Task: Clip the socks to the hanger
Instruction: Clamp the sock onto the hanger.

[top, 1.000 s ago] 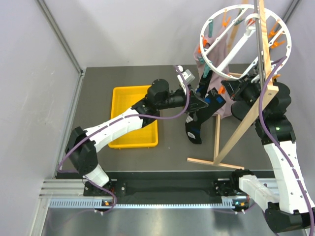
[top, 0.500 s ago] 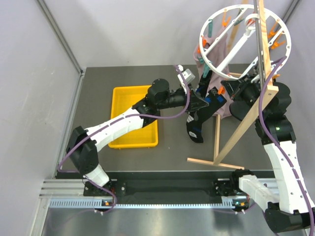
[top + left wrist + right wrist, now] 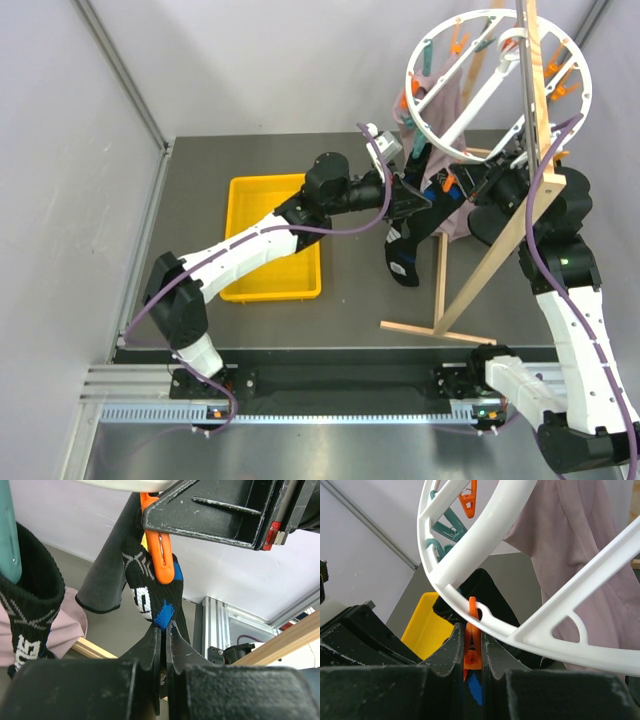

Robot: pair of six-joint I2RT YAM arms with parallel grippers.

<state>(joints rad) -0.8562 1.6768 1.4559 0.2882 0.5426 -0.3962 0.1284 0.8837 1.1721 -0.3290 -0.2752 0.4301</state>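
Left gripper [image 3: 164, 632] clenched on upper part of black sock [image 3: 142, 587], holding it up under near rim of hanger [image 3: 497, 85]. Right gripper [image 3: 471, 645] pinching orange clip [image 3: 471, 656]; clip lies against sock top. Yellow tray [image 3: 272, 240] at left.

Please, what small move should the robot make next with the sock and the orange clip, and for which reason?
Probably the right tool should ease open, so the orange clip bites the sock. In the left wrist view the sock's edge seems to sit in the clip's mouth, pinched below by the shut left tool; the right tool is squeezing that clip.
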